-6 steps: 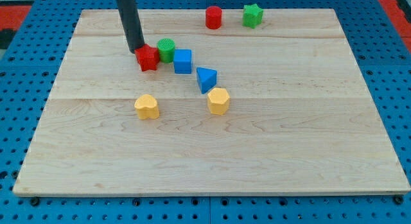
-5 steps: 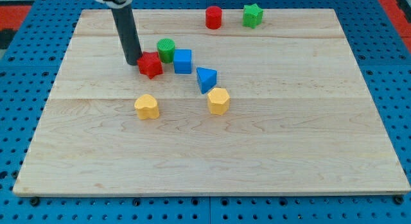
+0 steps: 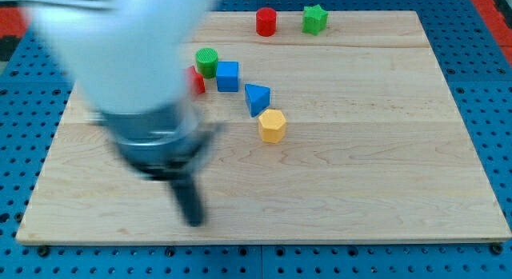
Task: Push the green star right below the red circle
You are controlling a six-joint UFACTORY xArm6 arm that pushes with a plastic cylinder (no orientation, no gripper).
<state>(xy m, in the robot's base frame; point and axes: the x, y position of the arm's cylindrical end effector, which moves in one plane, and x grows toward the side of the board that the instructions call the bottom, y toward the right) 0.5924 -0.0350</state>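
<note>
Nothing is done yet: the green star (image 3: 314, 19) is seen at the desk (image 3: 384, 167) top, just right of the red circle (image 3: 266, 21), untouched. The tool, a bare rod, holds nothing; my tip (image 3: 193, 221) is blurred near the bottom edge, well apart.
</note>
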